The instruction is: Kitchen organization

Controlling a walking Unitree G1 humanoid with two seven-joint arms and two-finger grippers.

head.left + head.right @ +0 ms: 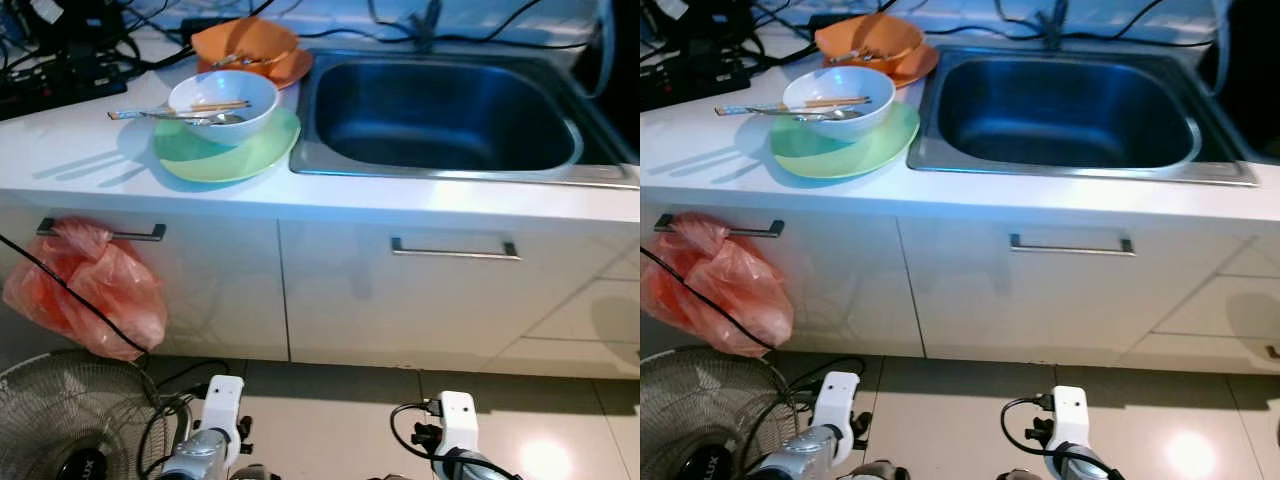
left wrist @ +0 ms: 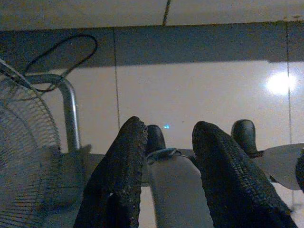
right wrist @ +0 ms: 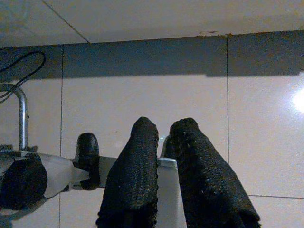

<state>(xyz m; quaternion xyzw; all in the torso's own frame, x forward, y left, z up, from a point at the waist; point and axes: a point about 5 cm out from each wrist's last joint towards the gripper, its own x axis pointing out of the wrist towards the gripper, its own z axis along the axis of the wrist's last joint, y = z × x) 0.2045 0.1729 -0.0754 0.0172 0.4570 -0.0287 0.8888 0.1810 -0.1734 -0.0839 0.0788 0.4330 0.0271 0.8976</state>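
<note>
Down at the far left, near the floor, a standing fan [image 1: 60,420] is cut off by the frame; white lettering on its dark hub reads something like "LUX", with the start of the word out of view. Above it a red plastic bag [image 1: 88,285] hangs from the left cabinet handle [image 1: 100,231], and a black cable [image 1: 70,295] crosses in front of the bag.

On the white countertop [image 1: 80,165] a tangle of black cables and a power strip [image 1: 60,70] sits at the far left corner, too dark to read any markings. Just right of it a white bowl [image 1: 222,103] rests on a green plate [image 1: 228,150], with chopsticks [image 1: 215,106] and a spoon [image 1: 175,116] lying across the bowl. Farther back an orange bowl [image 1: 245,42] sits on an orange plate [image 1: 285,68], holding utensils that are hard to make out.

To the right is the stainless steel sink [image 1: 600,172], its tap [image 1: 428,22] cut off at the top edge. Below it runs a second cabinet handle [image 1: 455,248].

Both arms hang low over the tiled floor [image 1: 330,420], well short of the dishes. The left gripper [image 2: 168,156] has its two black fingers parted with a moderate gap, holding nothing. The right gripper [image 3: 164,147] has its fingers nearly together, a thin slit between them, also holding nothing.
</note>
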